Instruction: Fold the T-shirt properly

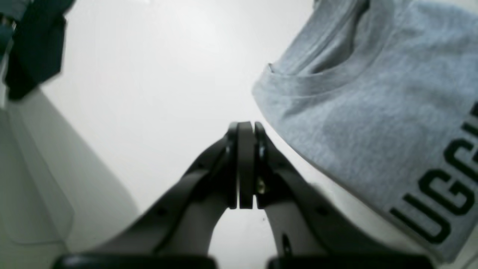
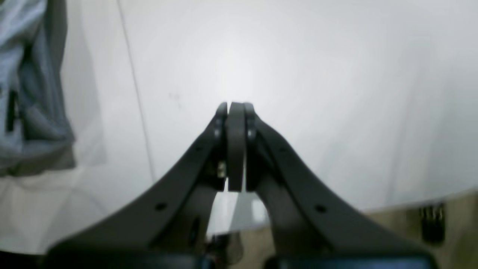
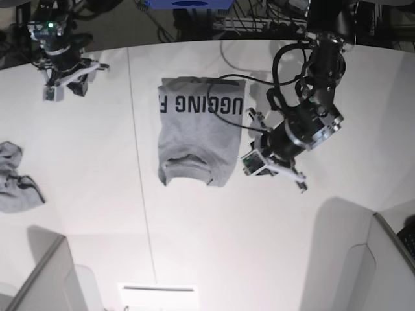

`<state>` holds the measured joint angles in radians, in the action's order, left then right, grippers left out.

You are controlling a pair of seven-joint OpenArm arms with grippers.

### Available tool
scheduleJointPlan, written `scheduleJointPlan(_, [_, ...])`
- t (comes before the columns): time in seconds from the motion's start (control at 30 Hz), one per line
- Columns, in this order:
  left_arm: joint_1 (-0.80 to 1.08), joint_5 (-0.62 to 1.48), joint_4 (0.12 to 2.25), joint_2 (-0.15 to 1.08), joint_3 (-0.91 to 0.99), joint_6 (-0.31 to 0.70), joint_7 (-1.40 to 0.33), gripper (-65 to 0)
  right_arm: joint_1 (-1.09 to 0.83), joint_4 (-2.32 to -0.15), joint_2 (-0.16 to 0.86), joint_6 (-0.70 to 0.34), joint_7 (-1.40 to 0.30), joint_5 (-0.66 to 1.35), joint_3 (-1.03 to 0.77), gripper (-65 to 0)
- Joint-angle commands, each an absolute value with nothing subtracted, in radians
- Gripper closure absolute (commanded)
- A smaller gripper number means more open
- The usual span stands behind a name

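Robot lab; white table (image 3: 194, 227), cables (image 3: 259, 26)

Bright overhead glare, soft-focus wrist views.

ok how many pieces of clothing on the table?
2. The folded T-shirt lies mid-table, lettering up. A smaller crumpled grey cloth sits at the base view's left edge, partly cut off.

One T-shirt (image 3: 194, 133) lies mid-worktop (image 3: 97, 194). One smaller grey cloth (image 3: 16, 178) sits at the left edge. Two arms show, each with one tool: left tool (image 1: 245, 129) and right tool (image 2: 235, 108).
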<state>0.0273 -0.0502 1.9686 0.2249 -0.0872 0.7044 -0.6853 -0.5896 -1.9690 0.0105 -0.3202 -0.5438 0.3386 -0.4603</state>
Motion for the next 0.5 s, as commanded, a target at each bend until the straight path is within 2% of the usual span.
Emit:
scheduleJointPlan(0.0, [0.059, -0.039, 1.985, 0.232, -0.062, 0.698, -0.607, 0.0, -0.610, -1.985, 0.007, -0.354, -0.504, 0.321, -0.463, 0.0])
scheduleJointPlan(0.1, [0.199, -0.039, 1.977, 0.249, -0.021, 0.698, -0.317, 0.0, -0.645, -1.985, -0.008, -0.421, -0.400, 0.240, -0.464, 0.0])
scheduleJointPlan(0.2, [0.323, -0.039, 1.975, 0.271, -0.005, 0.698, -0.081, 0.0, -0.684, -1.982, -0.022, -0.421, -0.280, 0.208, -0.466, 0.0])
scheduleJointPlan(0.27, [0.390, -0.038, 1.969, 0.272, -0.004, 0.698, 0.013, 0.0, -0.716, -1.971, -0.025, -0.421, -0.180, 0.209, -0.479, 0.0])
scheduleJointPlan(0.47, [0.544, -0.039, 1.942, 0.274, 0.065, 0.698, 0.134, 0.0, -0.786, -1.839, -0.041, -0.421, 0.205, 0.209, -0.501, 0.0])
